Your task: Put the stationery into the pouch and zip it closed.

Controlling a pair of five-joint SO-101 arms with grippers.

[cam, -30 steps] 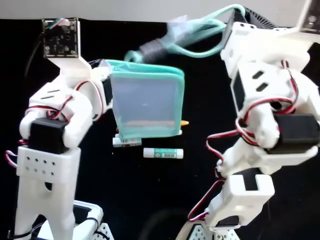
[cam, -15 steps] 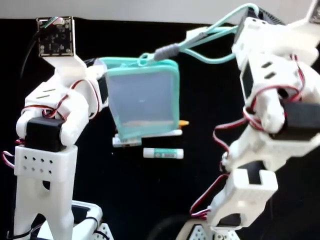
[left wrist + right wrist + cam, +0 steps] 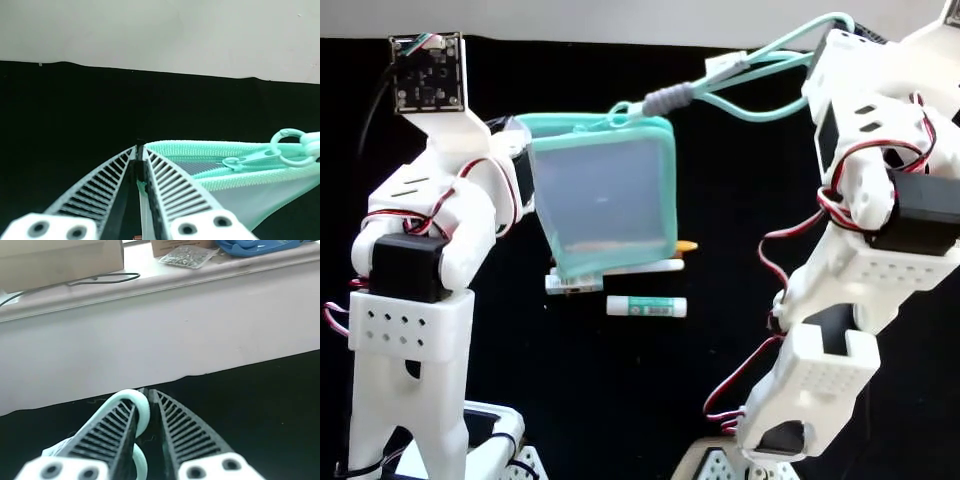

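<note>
Holding the mint pouch (image 3: 605, 200) aloft between two arms.
Left gripper (image 3: 140, 150) clamped on its corner; right gripper (image 3: 147, 392) clamped on the wrist strap (image 3: 670, 99); a glue stick (image 3: 646, 306) lies below.

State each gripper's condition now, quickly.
Left gripper: shut on the translucent mint-green zip pouch.
Right gripper: shut on the pouch's mint-green cord loop.

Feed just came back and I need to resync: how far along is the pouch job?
Done: nothing I can confirm. In hand: the left claw grips the pouch by a corner, held upright; the right claw is shut on its zipper strap. Left: a white tube, a white stick and an orange-tipped item lie on the table, so packing and zipping remain.
</note>
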